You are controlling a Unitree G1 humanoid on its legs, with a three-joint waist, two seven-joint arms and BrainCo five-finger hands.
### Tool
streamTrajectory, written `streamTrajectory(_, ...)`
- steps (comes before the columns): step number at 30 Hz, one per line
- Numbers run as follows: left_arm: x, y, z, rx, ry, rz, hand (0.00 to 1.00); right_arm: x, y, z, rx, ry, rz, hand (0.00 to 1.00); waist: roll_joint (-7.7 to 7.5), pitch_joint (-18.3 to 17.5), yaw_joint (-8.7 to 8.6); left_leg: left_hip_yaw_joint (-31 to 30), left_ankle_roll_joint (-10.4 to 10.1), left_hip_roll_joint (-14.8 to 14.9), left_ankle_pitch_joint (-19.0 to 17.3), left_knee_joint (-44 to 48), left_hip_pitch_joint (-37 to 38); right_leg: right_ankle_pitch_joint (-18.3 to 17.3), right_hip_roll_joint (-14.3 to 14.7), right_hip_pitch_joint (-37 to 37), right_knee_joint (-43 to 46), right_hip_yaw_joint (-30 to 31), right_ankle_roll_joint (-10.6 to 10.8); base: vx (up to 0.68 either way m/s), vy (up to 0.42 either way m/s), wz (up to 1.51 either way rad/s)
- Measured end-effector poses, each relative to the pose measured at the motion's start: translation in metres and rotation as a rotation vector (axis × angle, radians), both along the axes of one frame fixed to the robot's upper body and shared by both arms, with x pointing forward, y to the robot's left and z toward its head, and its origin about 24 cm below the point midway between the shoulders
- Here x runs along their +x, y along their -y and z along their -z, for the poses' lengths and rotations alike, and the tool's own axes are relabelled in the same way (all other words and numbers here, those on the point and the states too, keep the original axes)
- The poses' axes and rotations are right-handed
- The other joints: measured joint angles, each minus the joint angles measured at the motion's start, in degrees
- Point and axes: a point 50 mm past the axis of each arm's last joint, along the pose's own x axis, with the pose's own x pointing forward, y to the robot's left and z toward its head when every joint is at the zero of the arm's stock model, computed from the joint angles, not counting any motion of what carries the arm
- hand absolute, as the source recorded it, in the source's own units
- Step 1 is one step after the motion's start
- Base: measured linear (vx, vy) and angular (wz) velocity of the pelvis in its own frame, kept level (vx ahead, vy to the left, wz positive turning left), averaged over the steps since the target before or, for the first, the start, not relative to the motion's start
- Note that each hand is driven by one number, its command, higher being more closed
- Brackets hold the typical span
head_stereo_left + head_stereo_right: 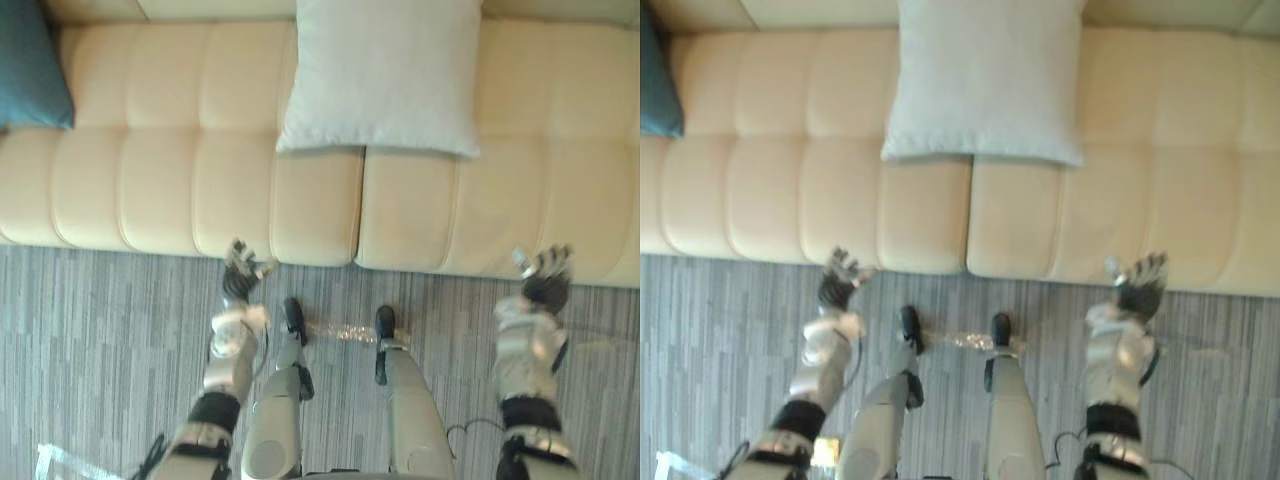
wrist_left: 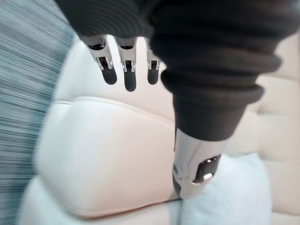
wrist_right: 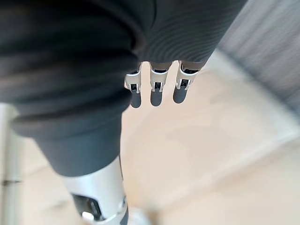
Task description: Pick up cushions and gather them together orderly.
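- Grey striped carpet (image 1: pixel 100 330) lies nearest, under both arms.
- Above the carpet, just before the front edge of the seat, the left hand (image 1: pixel 240 274) and the right hand (image 1: pixel 545 282) are raised with straight, spread fingers. Both are released and hold nothing, and the wrist views show the same.
- The cream padded sofa (image 1: pixel 160 170) comes next and runs across the whole width.
- On the seat, near the middle and leaning towards the backrest, lies the pale cushion (image 1: pixel 385 75). It sits between the two hands but farther away, and neither hand touches it.
- At the far left end of the sofa is the teal cushion (image 1: pixel 28 70), partly cut by the edge and well apart from the pale one.
- I judge the cushions light and soft. They will sag and fold if taken by one corner, and the cloth should not slip much.
- A good hold seems to be both hands on the two opposite side edges, pressing inward.
- Count: two cushions, one pale and one teal; one sofa; two hands.
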Motion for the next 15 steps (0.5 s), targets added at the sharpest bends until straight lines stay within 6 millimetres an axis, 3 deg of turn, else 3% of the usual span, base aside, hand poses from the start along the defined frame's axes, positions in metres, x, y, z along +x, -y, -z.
streamTrajectory(5, -0.073, -0.006, 0.07, 0.01, -0.393, -0.002, 0.0, -0.078, -0.034, 0.081, 0.105, -0.419, -0.098, 0.0, -2.65, -8.9, 0.0, 1.1, -0.9, 0.4, -3.5, 0.6, 8.7, -1.4, 0.3, 10.0, -4.2, 0.0, 0.5, 0.1, -0.003, -0.14)
streamTrajectory(8, -0.096, -0.009, 0.084, 0.032, -0.506, 0.006, 0.0, -0.101, -0.045, 0.099, 0.144, -0.535, -0.135, 0.0, -3.2, -11.8, 0.0, 2.5, -1.1, 0.7, -3.9, -1.1, 12.6, -0.8, 0.6, 13.8, -7.2, 0.6, 0.6, 0.08, 0.021, -0.19)
streamTrajectory(15, -0.112, -0.015, 0.094, 0.079, -0.597, 0.017, 0.0, -0.12, -0.051, 0.113, 0.192, -0.648, -0.155, 0.0, -3.39, -13.3, 0.04, 4.6, -1.1, 0.0, -4.2, -3.3, 18.4, 2.1, 0.8, 20.3, -13.0, 2.5, 1.2, 0.07, 0.033, -0.18)
